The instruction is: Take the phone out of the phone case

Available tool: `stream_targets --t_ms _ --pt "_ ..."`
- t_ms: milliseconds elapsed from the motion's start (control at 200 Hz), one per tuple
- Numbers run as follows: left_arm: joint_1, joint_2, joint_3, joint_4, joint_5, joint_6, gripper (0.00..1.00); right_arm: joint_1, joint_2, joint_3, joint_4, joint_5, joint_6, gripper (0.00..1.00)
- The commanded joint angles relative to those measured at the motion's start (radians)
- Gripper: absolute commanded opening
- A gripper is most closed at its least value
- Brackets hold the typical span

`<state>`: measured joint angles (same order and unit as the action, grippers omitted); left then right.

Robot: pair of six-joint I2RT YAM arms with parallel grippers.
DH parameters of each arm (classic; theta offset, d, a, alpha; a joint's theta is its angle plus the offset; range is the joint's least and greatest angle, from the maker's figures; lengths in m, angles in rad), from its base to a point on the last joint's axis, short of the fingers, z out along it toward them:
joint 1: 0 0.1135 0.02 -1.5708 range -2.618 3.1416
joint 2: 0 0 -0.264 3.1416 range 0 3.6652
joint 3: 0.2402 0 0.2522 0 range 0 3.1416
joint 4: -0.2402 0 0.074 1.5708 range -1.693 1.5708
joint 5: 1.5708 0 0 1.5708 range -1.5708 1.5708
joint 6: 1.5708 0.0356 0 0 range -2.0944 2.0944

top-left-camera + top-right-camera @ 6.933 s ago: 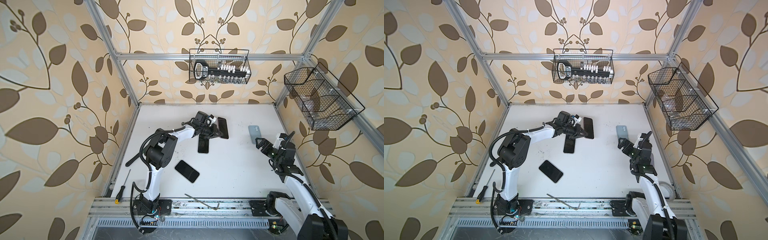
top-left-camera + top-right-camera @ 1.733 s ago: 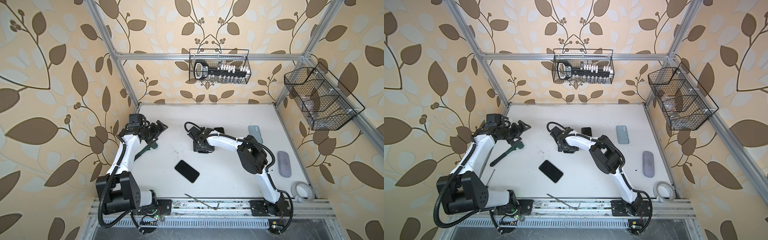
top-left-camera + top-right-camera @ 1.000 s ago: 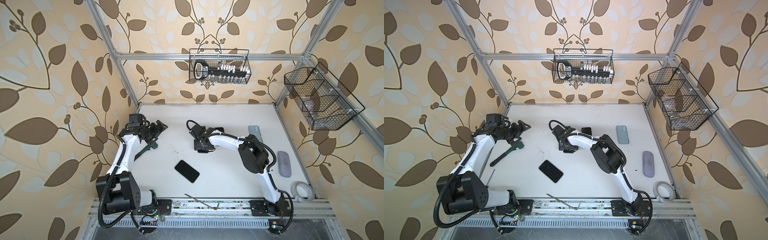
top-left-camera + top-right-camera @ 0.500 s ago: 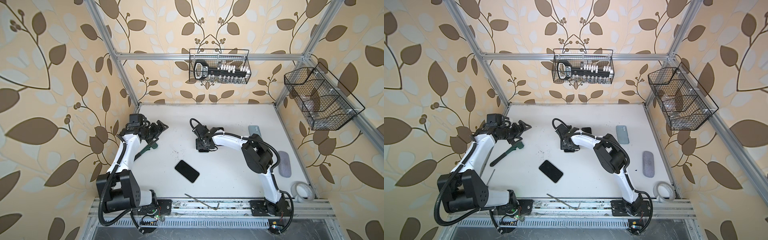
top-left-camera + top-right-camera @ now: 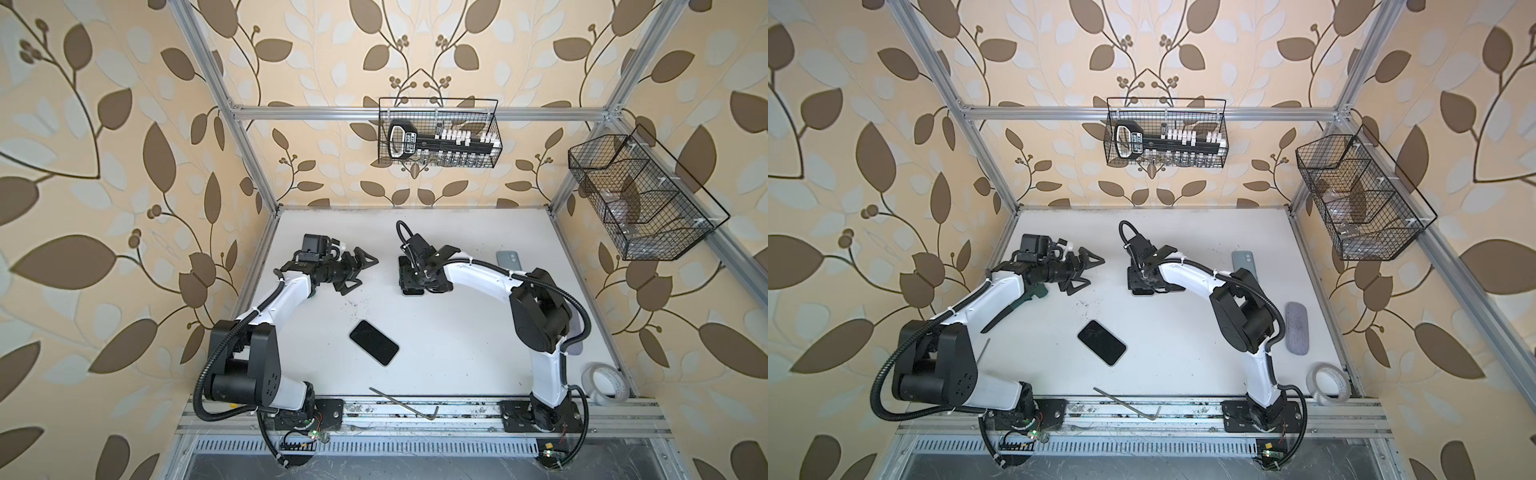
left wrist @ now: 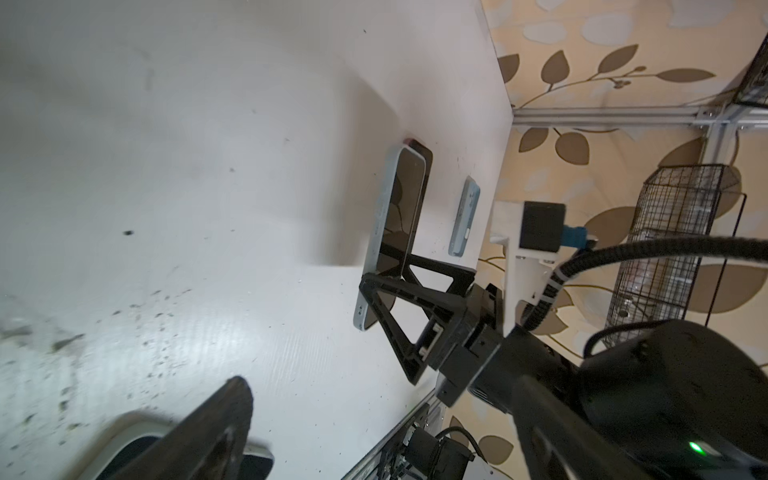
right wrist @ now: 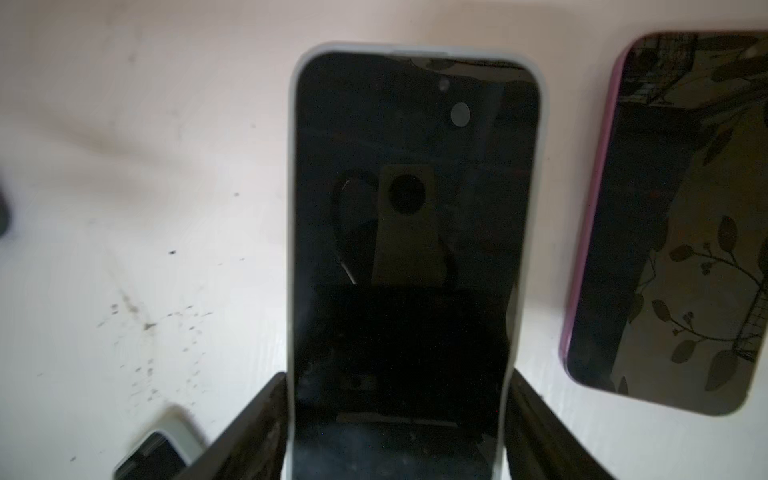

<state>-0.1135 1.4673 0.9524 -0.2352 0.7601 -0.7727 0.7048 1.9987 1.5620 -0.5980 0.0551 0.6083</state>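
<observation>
2 fingers (image 7: 257, 419) of the right gripper (image 7: 397, 399) flank the phone (image 7: 415, 187) at its near end, tight against the pale phone case (image 6: 380, 224); I cannot tell whether they pinch it. Both wrist views show this, and the right wrist view adds a pink-rimmed phone (image 7: 665, 228) just beside. In both top views my right arm (image 5: 478, 274) hides most of the phone, mid tabletop (image 5: 457, 332). The left gripper (image 5: 366, 273) hangs spread, well apart. The label on the tool (image 5: 409, 143) in the basket (image 5: 457, 161) is too small to read.

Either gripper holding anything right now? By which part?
Right gripper: fingers pinch the cased phone by its long edges near one end. Left gripper: open, empty.
</observation>
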Motion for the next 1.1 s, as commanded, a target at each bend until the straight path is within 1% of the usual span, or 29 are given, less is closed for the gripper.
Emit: stream_targets --t_ms 0,85,160,265,510,635,729,814,999,1094 --pt "-0.043 0.055 0.031 0.146 0.012 -0.079 0.96 0.000 -0.079 -0.024 0.040 -0.059 -0.036 0.63" --pt "-0.072 0.085 0.052 0.185 0.000 -0.086 0.92 -0.001 -0.118 -0.036 0.043 -0.087 -0.044 0.62" --pt "-0.095 0.105 0.078 0.199 -0.006 -0.077 0.83 -0.003 -0.150 -0.053 0.053 -0.125 -0.047 0.62" --pt "-0.118 0.123 0.100 0.230 -0.010 -0.079 0.78 -0.002 -0.186 -0.070 0.059 -0.156 -0.055 0.61" --pt "-0.155 0.136 0.109 0.276 -0.028 -0.107 0.73 -0.004 -0.243 -0.128 0.097 -0.221 -0.044 0.60" --pt "-0.179 0.139 0.106 0.280 -0.042 -0.110 0.62 -0.007 -0.257 -0.142 0.107 -0.233 -0.044 0.60" --pt "-0.193 0.139 0.101 0.281 -0.054 -0.111 0.56 -0.007 -0.265 -0.149 0.118 -0.249 -0.042 0.59" --pt "-0.202 0.138 0.094 0.285 -0.063 -0.113 0.49 -0.008 -0.268 -0.155 0.128 -0.261 -0.041 0.59" --pt "-0.215 0.127 0.082 0.288 -0.085 -0.120 0.39 -0.016 -0.278 -0.169 0.139 -0.282 -0.038 0.58" --pt "-0.218 0.119 0.077 0.293 -0.092 -0.123 0.31 -0.019 -0.283 -0.176 0.139 -0.289 -0.041 0.58"
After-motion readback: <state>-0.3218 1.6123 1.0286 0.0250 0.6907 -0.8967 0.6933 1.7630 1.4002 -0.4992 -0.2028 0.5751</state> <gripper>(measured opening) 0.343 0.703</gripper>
